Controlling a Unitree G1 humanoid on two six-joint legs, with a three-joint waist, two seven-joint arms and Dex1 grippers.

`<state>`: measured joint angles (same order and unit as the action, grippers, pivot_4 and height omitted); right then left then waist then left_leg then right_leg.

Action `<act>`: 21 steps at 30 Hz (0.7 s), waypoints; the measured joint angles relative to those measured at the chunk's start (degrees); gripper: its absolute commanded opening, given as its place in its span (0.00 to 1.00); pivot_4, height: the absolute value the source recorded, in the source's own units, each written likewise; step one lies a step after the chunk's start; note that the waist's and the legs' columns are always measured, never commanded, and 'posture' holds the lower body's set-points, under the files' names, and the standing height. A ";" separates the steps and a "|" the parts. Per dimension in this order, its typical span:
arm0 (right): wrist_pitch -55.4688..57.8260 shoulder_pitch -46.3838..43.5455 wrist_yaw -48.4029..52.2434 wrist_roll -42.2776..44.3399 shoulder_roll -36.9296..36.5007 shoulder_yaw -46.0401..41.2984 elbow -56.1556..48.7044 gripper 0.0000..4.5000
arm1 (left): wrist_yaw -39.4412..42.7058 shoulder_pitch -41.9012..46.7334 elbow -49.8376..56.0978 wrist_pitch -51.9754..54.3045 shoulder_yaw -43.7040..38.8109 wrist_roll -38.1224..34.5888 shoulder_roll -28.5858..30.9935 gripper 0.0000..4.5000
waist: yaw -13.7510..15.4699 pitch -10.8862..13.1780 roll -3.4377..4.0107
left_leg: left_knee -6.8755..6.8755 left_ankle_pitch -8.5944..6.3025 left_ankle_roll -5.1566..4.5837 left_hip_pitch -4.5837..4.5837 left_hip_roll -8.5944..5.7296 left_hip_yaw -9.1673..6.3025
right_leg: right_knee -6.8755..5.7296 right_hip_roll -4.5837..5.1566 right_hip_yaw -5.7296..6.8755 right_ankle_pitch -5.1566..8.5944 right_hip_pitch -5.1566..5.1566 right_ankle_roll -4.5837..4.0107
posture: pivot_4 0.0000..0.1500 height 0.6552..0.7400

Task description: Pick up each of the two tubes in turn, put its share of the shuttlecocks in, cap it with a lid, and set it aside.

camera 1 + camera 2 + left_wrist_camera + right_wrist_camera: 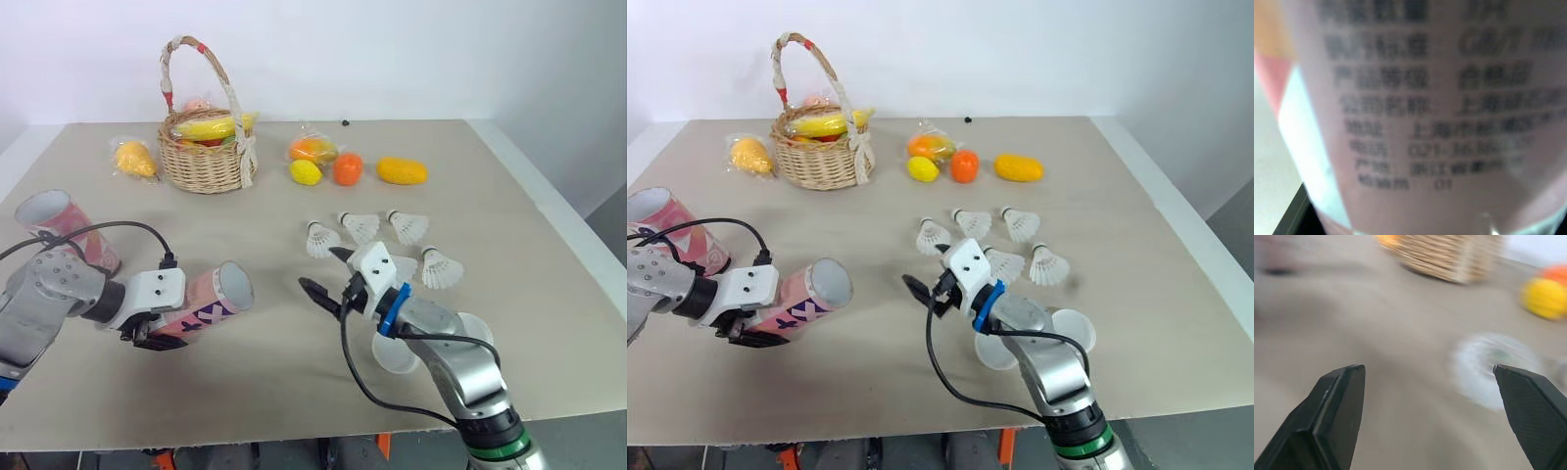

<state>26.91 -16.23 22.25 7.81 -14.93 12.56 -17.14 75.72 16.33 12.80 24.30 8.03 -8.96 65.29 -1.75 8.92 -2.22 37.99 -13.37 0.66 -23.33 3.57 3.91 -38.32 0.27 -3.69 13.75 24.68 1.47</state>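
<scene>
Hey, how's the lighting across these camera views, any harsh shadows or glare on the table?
Left eye view: soft, even light, no glare on the table; the basket casts only a faint shadow. Right eye view: a soft shadow lies under the tube in the left gripper. Right wrist view: the open right gripper looks dark against the evenly lit table.

Black print is running in rows across the pale wall of the tube (1425,122), which is lying clamped in the left gripper (155,331). Most rows are Chinese characters, too blurred to read with certainty. In the row farthest from the fingers that can be made out, "GB/T" is showing. Closer to the fingers a number is starting "021-36", with the rest smeared. The row nearest the fingers is ending in "01". Just past the gripper, toward the tube's open mouth, dark "XX"-like marks are showing on the pink side.
</scene>
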 measured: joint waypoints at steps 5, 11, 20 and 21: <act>-0.35 -4.67 -5.03 -2.95 5.36 0.04 8.06 0.99 | 0.07 0.84 -0.01 0.00 0.51 -0.01 -0.76 0.72 | -0.01 0.00 -0.01 | 0.00 0.03 -0.01 -0.03 -0.01 0.03 | -0.04 -0.01 -0.08 0.01 0.06 0.03 | 1.00 1.00; -0.71 -8.77 -6.19 -4.05 9.34 0.75 15.89 0.99 | -0.08 0.97 0.18 0.62 0.49 -0.14 -0.77 0.72 | -0.11 0.00 -0.01 | -0.12 0.00 -0.01 -0.15 -0.01 0.13 | -0.05 -0.01 -0.18 -0.06 0.25 0.21 | 1.00 1.00; -1.52 -15.34 -9.42 -3.71 14.60 -3.20 27.00 0.94 | -1.06 0.51 0.84 1.32 0.20 -0.45 -0.78 0.72 | -0.22 0.00 0.00 | -0.12 0.01 0.00 -0.13 -0.01 0.24 | -0.10 -0.01 -0.26 -0.09 0.30 0.27 | 1.00 1.00; -0.98 -16.06 -10.15 -3.48 15.36 -4.17 27.64 0.87 | -1.22 0.48 0.93 1.39 0.19 -0.54 -0.84 0.72 | -0.22 0.00 0.00 | -0.12 0.01 0.00 -0.13 -0.01 0.24 | -0.11 -0.01 -0.27 -0.09 0.31 0.26 | 1.00 1.00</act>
<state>25.93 -32.29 12.09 4.33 0.43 8.40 10.50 74.50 16.81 13.73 25.68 8.22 -9.50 64.46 -1.97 8.91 -2.22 37.87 -13.36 0.66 -23.47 3.57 4.15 -38.42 0.26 -3.96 13.66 24.98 1.73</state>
